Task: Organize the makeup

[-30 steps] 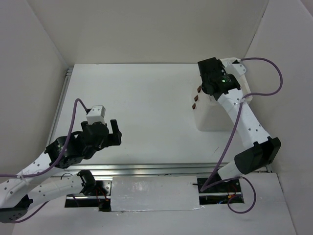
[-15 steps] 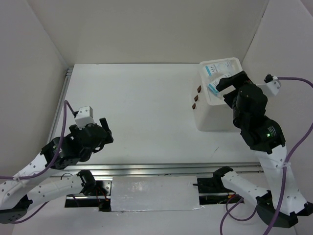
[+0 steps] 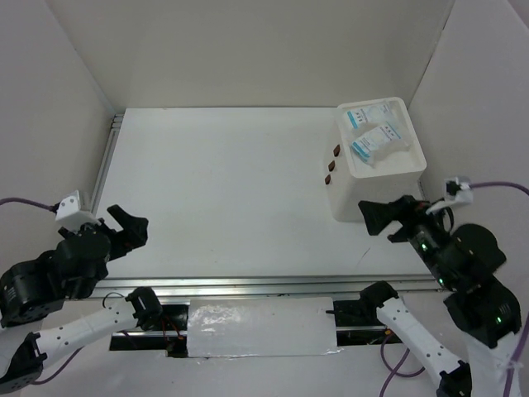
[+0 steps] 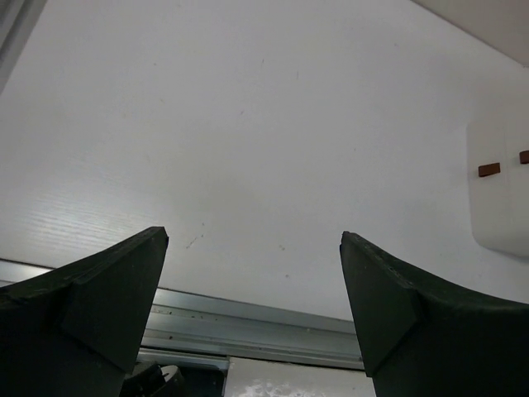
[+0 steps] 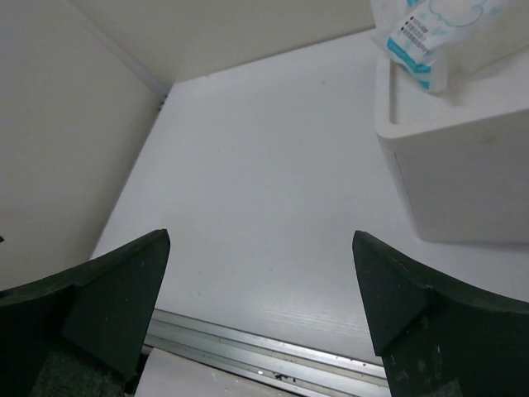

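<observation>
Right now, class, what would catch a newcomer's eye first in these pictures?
The white drawer box at the table's far right stands out, with white-and-blue packets lying in its open top. The left pincer and right pincer hang open and empty near the table's front edge.

You have a white counter (image 3: 223,182) with a metal rail (image 3: 273,285) along its near edge. At its far right stands a white drawer box (image 3: 355,203).

White-and-light-blue packets (image 3: 376,139); white drawer box (image 3: 357,203); brown handles (image 3: 331,165).
</observation>
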You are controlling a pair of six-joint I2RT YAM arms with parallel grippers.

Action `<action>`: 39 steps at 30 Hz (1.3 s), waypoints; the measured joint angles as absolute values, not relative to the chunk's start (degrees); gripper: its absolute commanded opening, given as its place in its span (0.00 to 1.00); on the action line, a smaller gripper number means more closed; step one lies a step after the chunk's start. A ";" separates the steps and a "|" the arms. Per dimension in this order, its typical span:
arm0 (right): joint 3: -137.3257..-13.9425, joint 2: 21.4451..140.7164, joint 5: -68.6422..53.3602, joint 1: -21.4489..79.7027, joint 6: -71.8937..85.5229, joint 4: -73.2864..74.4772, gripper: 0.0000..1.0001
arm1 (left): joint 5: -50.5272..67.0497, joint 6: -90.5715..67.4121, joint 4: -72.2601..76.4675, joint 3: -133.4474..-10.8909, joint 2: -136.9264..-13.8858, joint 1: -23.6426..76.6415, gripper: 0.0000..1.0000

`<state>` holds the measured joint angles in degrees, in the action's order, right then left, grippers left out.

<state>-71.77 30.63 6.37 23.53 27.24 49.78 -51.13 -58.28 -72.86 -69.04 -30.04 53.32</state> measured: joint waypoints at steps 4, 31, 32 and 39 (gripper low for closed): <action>-73.52 21.41 6.94 23.53 26.26 54.48 1.00 | -51.18 -56.90 -73.01 -68.99 -24.56 53.32 0.99; -74.87 16.36 8.10 23.53 24.10 66.37 1.00 | -47.51 -55.64 -72.82 -65.10 -16.45 53.32 0.99; -75.09 16.34 8.10 23.53 24.10 66.76 1.00 | -47.33 -55.64 -72.79 -65.10 -16.75 53.32 0.99; -75.66 15.46 8.08 23.53 24.01 67.92 1.00 | -46.28 -55.64 -71.94 -64.25 -19.57 53.32 0.99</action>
